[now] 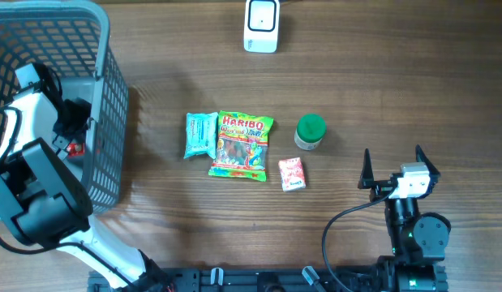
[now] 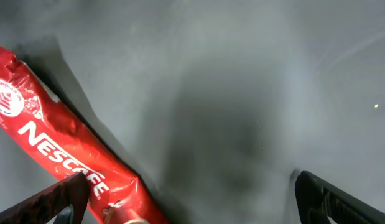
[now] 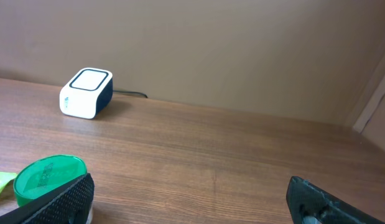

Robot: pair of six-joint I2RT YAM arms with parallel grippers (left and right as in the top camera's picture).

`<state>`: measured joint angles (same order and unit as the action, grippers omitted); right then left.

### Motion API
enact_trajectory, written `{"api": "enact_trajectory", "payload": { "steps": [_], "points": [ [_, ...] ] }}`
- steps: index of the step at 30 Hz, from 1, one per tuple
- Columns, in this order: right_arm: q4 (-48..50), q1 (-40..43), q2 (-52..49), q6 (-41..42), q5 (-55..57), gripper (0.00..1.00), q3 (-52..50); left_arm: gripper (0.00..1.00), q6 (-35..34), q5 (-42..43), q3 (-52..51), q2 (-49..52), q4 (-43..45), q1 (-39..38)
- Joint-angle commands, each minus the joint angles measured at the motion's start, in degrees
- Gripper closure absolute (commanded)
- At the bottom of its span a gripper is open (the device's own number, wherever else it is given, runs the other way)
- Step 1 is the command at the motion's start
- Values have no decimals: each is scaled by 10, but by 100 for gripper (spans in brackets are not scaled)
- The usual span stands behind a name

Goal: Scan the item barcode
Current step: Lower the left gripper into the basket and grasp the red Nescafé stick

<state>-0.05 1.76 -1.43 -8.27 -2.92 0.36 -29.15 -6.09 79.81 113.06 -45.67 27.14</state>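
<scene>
One grey basket (image 1: 109, 138), one white barcode scanner (image 1: 261, 24), one Haribo bag (image 1: 241, 146), one pale-blue packet (image 1: 200, 135), one red-and-white sachet (image 1: 292, 173), one green-lidded jar (image 1: 310, 131), one Nescafé stick (image 2: 61, 149).

Wooden table (image 1: 396, 97): brown plank surface, plain beige wall (image 3: 211, 43) behind its far edge.

Grey mesh basket (image 1: 113, 105): stands upright at the table's left end.

Four goods lie loose at mid-table:
- Teal packet (image 1: 200, 135): flat, edge to edge with the left side of the candy bag (image 1: 242, 145).
- Candy bag: green and multicoloured, flat, face up.
- Green-lidded jar (image 1: 310, 132): upright, right of the bag and clear of it.
- Small red and white packet (image 1: 292, 173): flat, just beside the bag's lower right corner, near the jar.
</scene>
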Motion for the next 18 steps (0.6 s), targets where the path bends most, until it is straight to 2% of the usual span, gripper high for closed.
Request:
{"api": "enact_trajectory", "payload": {
  "steps": [1, 3, 5, 7, 9, 12, 16, 18],
  "points": [
    [1, -1, 3, -7, 3, 0, 0, 0, -58, 7, -10, -21, -18, 3],
    [1, -1, 3, -7, 3, 0, 0, 0, -48, 7, -2, -27, -14, 3],
    [1, -1, 3, -8, 3, 0, 0, 0, 0, 7, 26, -38, -13, 2],
    [1, -1, 3, -7, 3, 0, 0, 0, 17, 7, 63, -54, -45, 0],
    [1, -1, 3, -7, 3, 0, 0, 0, -41, 7, 76, -82, -92, -3],
    [1, -1, 3, -7, 3, 0, 0, 0, -79, 6, 69, -80, -125, -3],
    [1, -1, 3, -7, 3, 0, 0, 0, -151, -9, 21, -80, -114, -3],
    [1, -1, 3, -8, 3, 0, 0, 0, -153, -13, -20, -80, -72, -3]
  ]
}}
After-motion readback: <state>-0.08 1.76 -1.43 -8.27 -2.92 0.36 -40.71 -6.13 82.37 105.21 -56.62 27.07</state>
